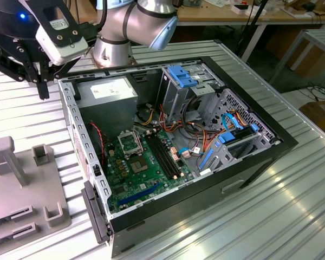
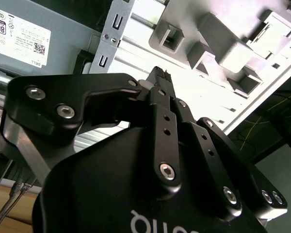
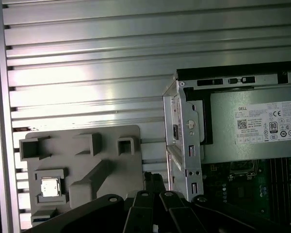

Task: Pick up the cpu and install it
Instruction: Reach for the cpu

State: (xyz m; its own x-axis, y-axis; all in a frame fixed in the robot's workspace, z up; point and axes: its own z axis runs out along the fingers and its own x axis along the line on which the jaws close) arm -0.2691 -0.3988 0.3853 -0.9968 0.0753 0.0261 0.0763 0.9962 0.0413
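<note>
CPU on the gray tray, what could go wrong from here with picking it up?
The CPU lies flat in a recess of the tray, so the shut pincer may find little edge to grip. The pincer hangs close to the case wall and could clip it.

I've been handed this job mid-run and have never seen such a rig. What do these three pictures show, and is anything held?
One robot arm with a two-finger gripper works over a ribbed metal table. The exterior view is taken from off the arm. Both wrist views come from cameras riding near the gripper. On the table stand an open computer case and, beside it, a grey holder tray. The cpu lies in a pocket of that tray. Its socket sits on the board inside the case. The gripper is shut, holds nothing, and hangs between tray and case.
</note>
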